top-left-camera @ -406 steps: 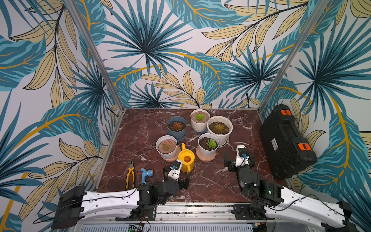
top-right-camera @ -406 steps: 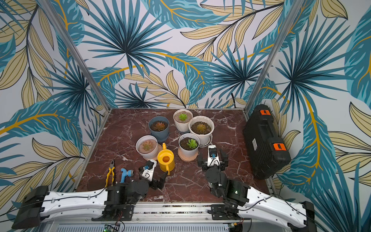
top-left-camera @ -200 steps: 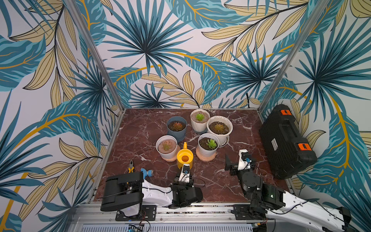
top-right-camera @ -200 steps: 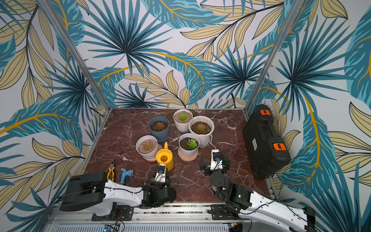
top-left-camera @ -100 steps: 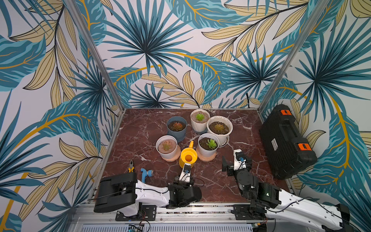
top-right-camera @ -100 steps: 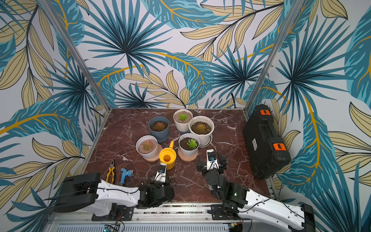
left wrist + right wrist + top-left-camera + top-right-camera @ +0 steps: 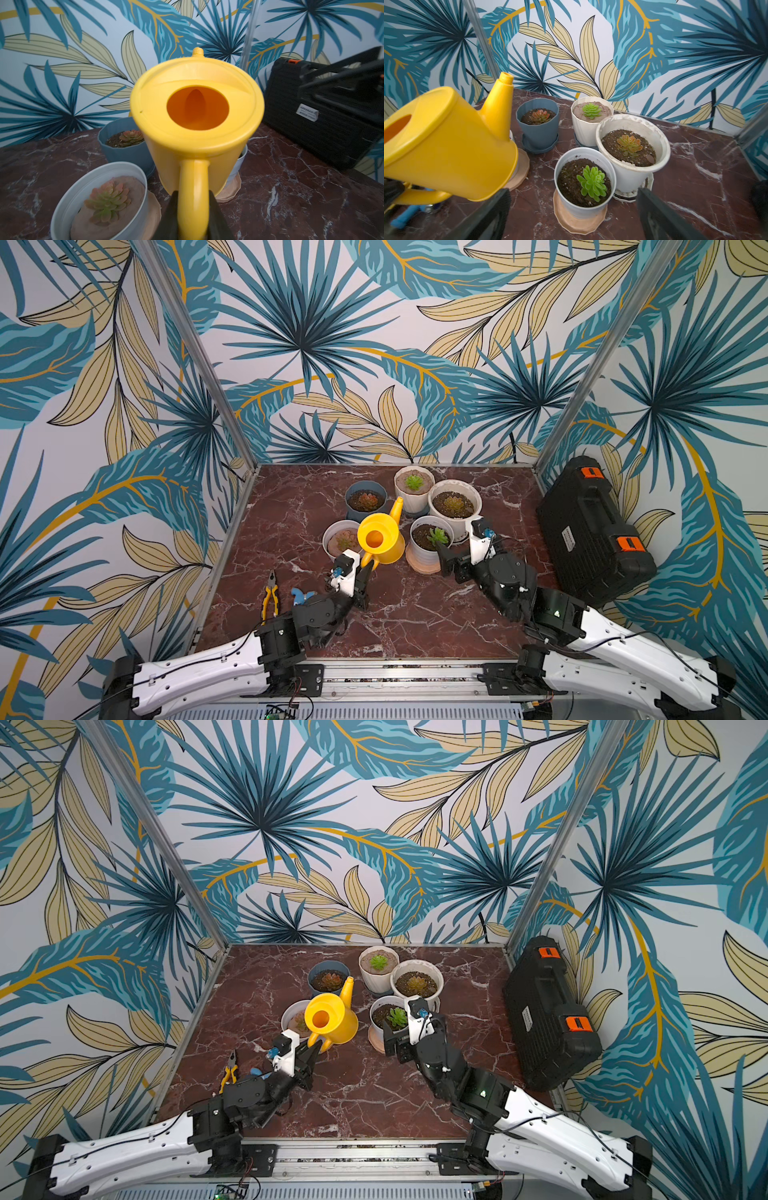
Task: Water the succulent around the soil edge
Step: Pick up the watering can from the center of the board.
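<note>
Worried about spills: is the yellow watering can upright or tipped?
Tipped back toward its handle: watering can held by the left gripper, top face slanted, spout pointing up.

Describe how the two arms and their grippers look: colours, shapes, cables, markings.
The left arm and right arm match: long white shells, bulky black joints, thin black cables running along them. The left gripper and right gripper each have a white block with a small blue part and tapering black fingers. A green light glows on a right arm joint. No lettering shows.
</note>
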You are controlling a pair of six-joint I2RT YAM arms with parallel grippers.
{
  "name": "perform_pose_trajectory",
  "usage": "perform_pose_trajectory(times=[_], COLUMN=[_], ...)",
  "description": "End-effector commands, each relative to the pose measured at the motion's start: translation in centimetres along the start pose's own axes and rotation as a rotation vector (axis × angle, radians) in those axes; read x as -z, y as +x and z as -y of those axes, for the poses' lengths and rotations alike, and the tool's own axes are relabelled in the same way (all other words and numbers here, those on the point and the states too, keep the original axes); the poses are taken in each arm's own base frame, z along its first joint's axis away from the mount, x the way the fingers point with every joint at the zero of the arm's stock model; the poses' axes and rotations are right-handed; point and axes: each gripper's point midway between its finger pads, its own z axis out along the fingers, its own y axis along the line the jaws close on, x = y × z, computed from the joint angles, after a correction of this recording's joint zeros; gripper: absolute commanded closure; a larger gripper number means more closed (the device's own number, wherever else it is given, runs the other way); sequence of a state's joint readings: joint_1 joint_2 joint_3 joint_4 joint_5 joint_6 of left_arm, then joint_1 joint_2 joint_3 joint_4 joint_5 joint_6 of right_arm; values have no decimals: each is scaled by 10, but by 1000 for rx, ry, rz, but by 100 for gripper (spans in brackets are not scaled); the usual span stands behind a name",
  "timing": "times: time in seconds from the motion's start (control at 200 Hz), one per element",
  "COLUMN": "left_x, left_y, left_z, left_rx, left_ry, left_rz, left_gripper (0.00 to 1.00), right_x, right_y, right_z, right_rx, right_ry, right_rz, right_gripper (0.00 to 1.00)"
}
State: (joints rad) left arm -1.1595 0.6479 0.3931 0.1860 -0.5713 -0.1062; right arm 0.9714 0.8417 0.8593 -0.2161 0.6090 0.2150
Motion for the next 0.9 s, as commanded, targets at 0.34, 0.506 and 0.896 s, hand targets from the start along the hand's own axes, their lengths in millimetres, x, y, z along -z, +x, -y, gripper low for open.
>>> perform_pose_trajectory(times=[0.34, 0.506, 0.896], left_x=[2, 3, 20], left_y=[-20, -28, -75], left_z=[59, 60, 52], left_rx=[-177, -170, -129], left_ry=[317, 319, 305], left_rz=[82, 111, 272], left_gripper=[100, 100, 100], right_x=[-15, -21, -36], right_y=[-7, 32, 97], right_z=[-10, -5, -6], right_rx=[-112, -144, -192], right_ry=[-39, -16, 7], right_rz=[-100, -156, -257], right_gripper=[1, 1, 2])
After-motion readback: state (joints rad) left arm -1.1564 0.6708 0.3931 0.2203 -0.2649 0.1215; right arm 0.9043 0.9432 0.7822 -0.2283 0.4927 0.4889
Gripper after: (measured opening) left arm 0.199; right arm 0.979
